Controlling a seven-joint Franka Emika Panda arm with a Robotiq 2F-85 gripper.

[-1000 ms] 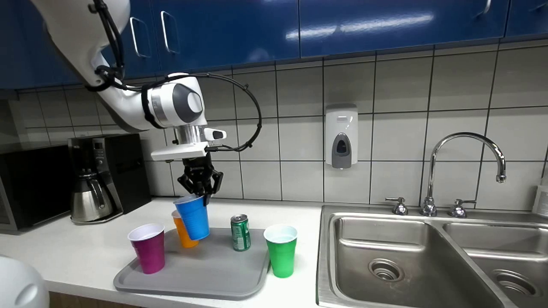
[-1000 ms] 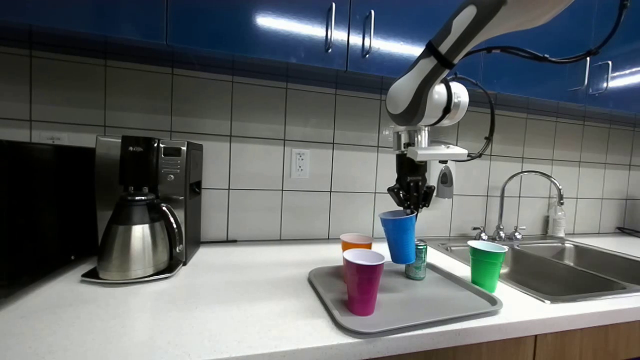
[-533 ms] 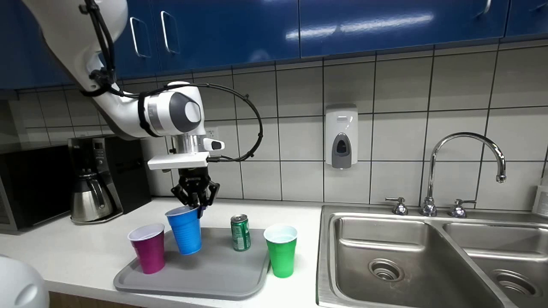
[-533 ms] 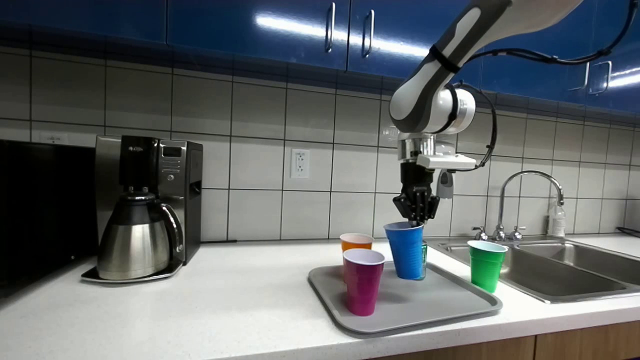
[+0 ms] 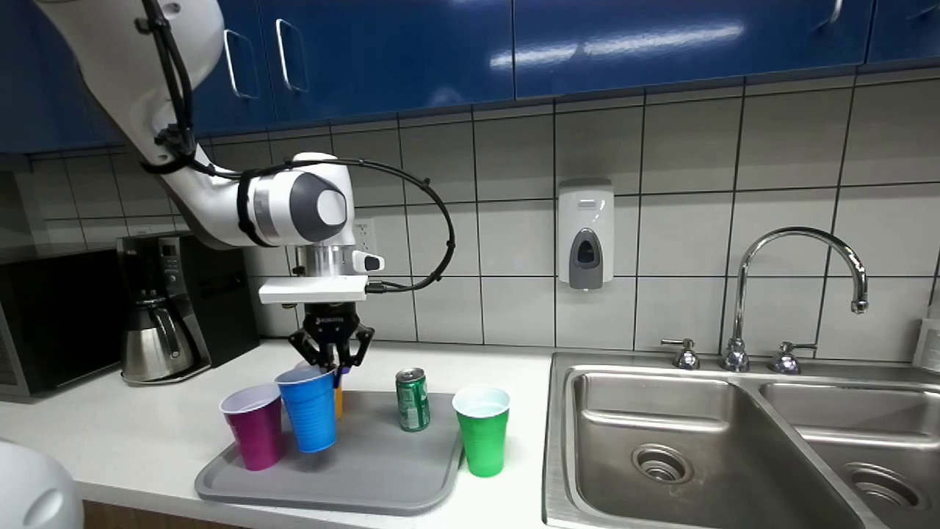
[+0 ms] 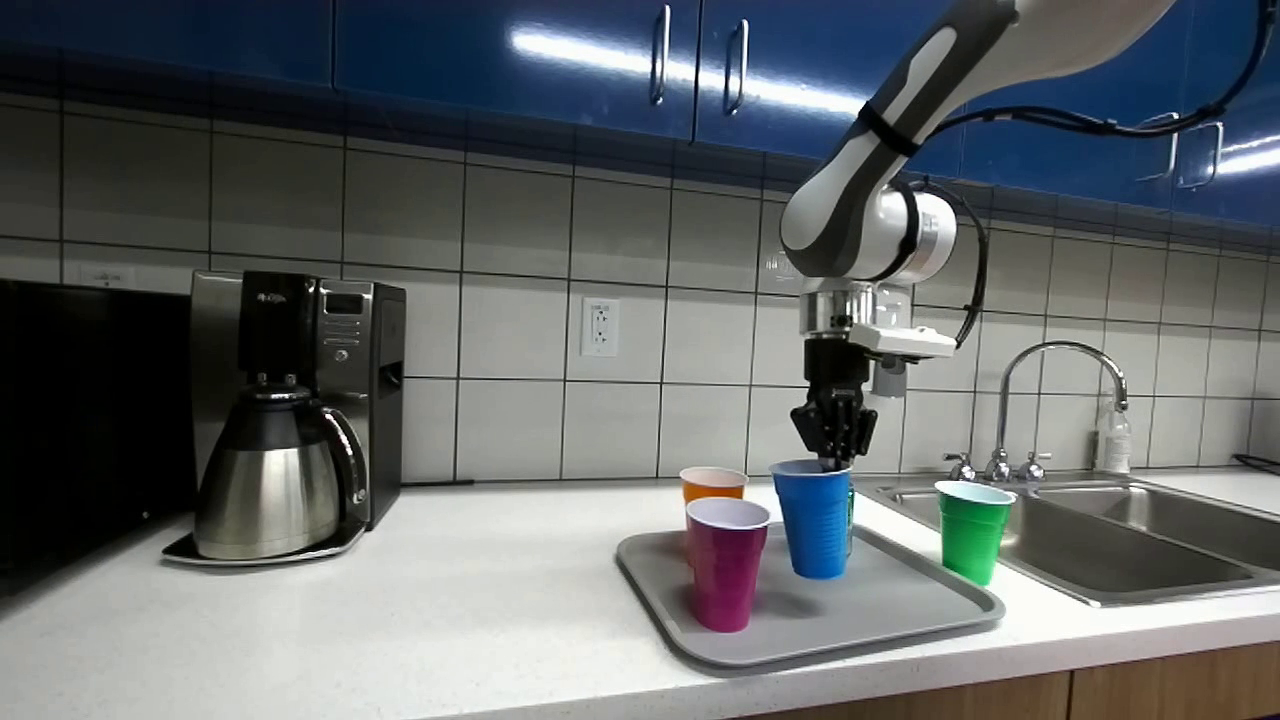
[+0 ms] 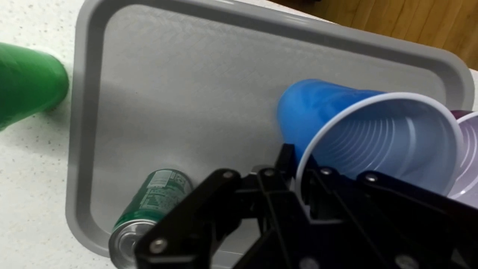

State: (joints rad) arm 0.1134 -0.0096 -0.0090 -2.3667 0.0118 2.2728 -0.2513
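Note:
My gripper (image 5: 335,373) is shut on the rim and wall of a blue cup (image 5: 308,413), one finger inside and one outside, as the wrist view shows at the fingertips (image 7: 298,158). The cup (image 6: 814,525) is nearly upright and appears a little above the grey tray (image 5: 382,466), with a shadow under it. A magenta cup (image 6: 728,570) stands on the tray close beside it. An orange cup (image 6: 712,482) stands behind, mostly hidden in an exterior view (image 5: 338,402) and not seen in the wrist view. A green can (image 7: 158,198) stands on the tray, to the gripper's other side.
A green cup (image 5: 483,437) stands just off the tray by the sink (image 5: 562,441). The faucet (image 5: 742,286) rises behind the sink. A coffee maker (image 6: 290,430) stands on the counter (image 6: 450,600) by a black appliance (image 6: 90,420). Blue cabinets (image 5: 396,51) hang above.
My gripper has moved down and toward the counter's front with the blue cup, which is now lower, closer to the magenta cup and more upright. The other cups and the can have not moved.

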